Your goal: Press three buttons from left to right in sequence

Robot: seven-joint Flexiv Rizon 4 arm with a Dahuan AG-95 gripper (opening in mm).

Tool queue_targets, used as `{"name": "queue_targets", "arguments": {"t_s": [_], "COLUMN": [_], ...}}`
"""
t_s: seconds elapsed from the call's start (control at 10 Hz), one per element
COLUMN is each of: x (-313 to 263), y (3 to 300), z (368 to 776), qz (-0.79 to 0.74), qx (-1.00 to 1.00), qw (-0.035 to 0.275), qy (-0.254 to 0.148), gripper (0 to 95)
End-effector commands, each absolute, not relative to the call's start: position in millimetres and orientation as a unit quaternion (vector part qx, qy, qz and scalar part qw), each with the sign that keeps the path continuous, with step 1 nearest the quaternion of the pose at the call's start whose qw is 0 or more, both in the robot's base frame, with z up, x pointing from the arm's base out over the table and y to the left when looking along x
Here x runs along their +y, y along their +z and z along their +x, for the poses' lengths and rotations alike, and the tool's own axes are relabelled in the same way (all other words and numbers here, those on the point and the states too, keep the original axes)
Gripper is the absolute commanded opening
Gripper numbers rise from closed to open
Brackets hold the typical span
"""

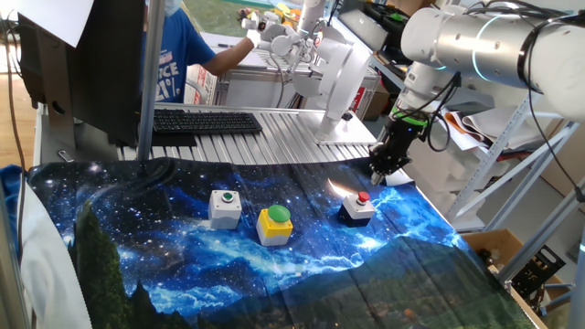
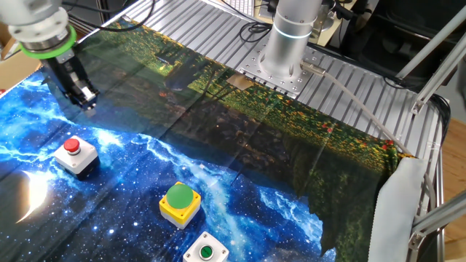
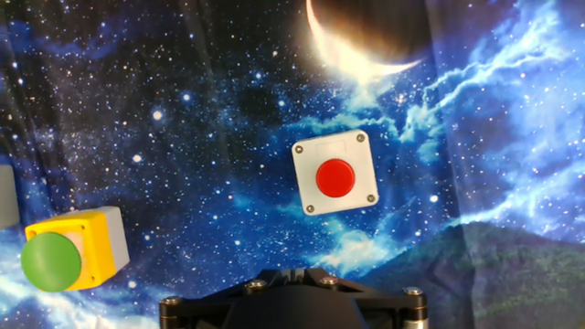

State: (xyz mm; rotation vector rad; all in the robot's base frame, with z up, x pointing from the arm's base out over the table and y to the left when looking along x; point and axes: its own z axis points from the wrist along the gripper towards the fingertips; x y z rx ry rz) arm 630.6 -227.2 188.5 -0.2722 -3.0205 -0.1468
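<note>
Red on a pale grey lid, the small cap of the red-capped button (image 1: pixel 358 208) sits just beside and below the tool (image 1: pixel 377 172), which hangs in the air above the surface (image 1: pixel 137 238) pointing straight down, touching nothing. In the hand view this box lies a little ahead of the tool's body, its square lid held by four corner screws. In the other fixed view the tool (image 2: pixel 86 100) is up and to the right of the same box, apart from it. No view shows the fingertips clearly, but the tool is fully closed and grips nothing.

The three buttons stand in a loose row on a cloth printed with a blue starry night sky. In one fixed view, the grey-boxed button (image 1: pixel 225 207) with a small green cap is leftmost and farthest from the tool. The yellow-boxed button (image 1: pixel 274 225) with a large green dome is in the middle, slightly nearer the camera. All three stand upright and well apart.
</note>
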Motion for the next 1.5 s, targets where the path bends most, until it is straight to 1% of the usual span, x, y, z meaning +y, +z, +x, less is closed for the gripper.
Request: {"name": "queue_targets", "arguments": {"t_s": [0.1, 0.3, 0.4, 0.5, 0.6, 0.7, 0.8, 0.9, 1.0, 1.1, 1.2, 1.5], "x": [-227.4, -227.4, -227.4, -227.4, -227.4, -227.4, -227.4, -227.4, -227.4, -227.4, -227.4, -227.4], "y": [189.0, 189.0, 189.0, 189.0, 189.0, 189.0, 189.0, 189.0, 189.0, 189.0, 189.0, 189.0], "z": [631.0, 631.0, 631.0, 631.0, 631.0, 631.0, 631.0, 631.0, 631.0, 631.0, 631.0, 631.0], "qz": [-0.093, -0.104, -0.109, -0.13, -0.146, -0.175, -0.184, -0.194, -0.191, -0.175, -0.141, -0.123], "qx": [-0.993, -0.993, -0.994, -0.991, -0.989, -0.985, -0.983, -0.981, -0.981, -0.984, -0.99, -0.992], "qw": [0.05, 0.039, 0.016, 0.012, 0.012, -0.009, -0.009, -0.025, -0.017, -0.017, -0.028, -0.04], "qy": [-0.045, -0.042, -0.026, -0.007, -0.01, -0.001, 0.0, 0.0, 0.007, 0.005, 0.009, -0.002], "gripper": [0.0, 0.0, 0.0, 0.0, 0.0, 0.0, 0.0, 0.0, 0.0, 0.0, 0.0, 0.0]}}
